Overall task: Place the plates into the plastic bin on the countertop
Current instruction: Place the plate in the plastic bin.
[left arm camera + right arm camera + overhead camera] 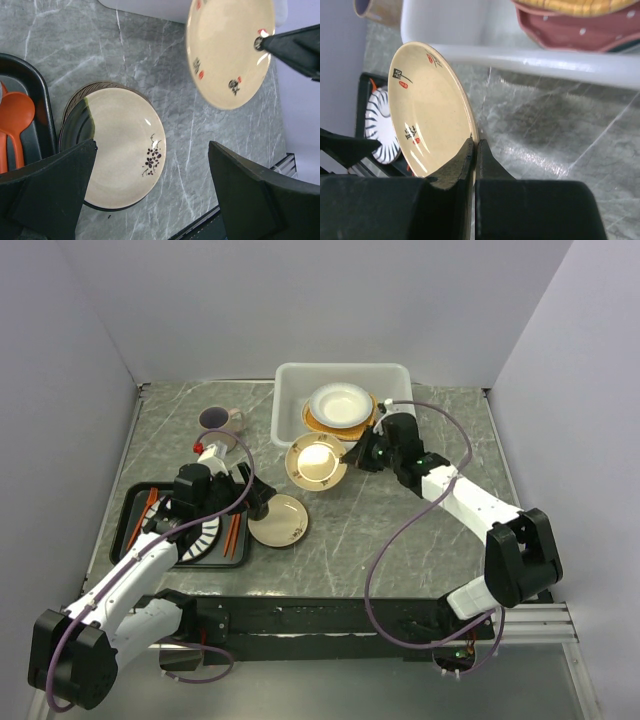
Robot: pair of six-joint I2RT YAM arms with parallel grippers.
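Note:
My right gripper [352, 457] is shut on the rim of a cream plate with red and black marks [316, 462], held above the countertop [400, 520] just in front of the white plastic bin [290, 380]; the plate also shows in the right wrist view [427, 107] and the left wrist view [230, 47]. The bin holds a white plate [341, 401] on an orange one [312, 418]. My left gripper [262, 502] is open over a cream plate with a dark sprig [279, 520], which lies on a dark plate [75, 112].
A flat black tray [132, 502] at the left holds a striped plate [205, 538] and orange utensils [232, 532]. A mug [220, 421] stands at the back left. Grey walls close in the sides and back.

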